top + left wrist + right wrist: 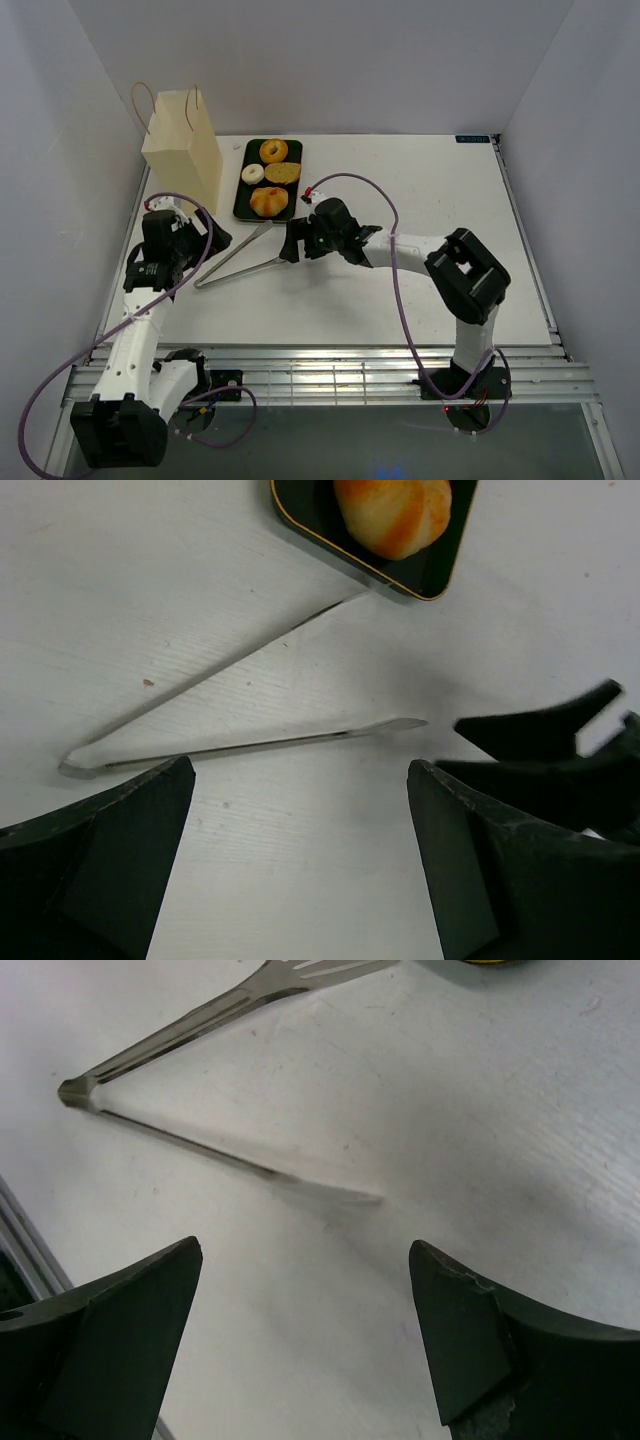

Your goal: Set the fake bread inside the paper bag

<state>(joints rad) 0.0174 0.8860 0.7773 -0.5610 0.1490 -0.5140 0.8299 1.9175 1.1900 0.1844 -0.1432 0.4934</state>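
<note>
Bun (392, 515) and tray (310, 510) partly beyond upper edge.

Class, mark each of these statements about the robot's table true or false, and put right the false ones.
1. The paper bag stands upright, left of the tray in the top view. True.
2. The four pastries are inside the bag. False: the pastries lie on the tray.
3. The tongs lie on the table, spread in a V. True.
4. The right gripper is shut on the tongs. False: it is open and holds nothing.
5. The left gripper is open. True.
</note>
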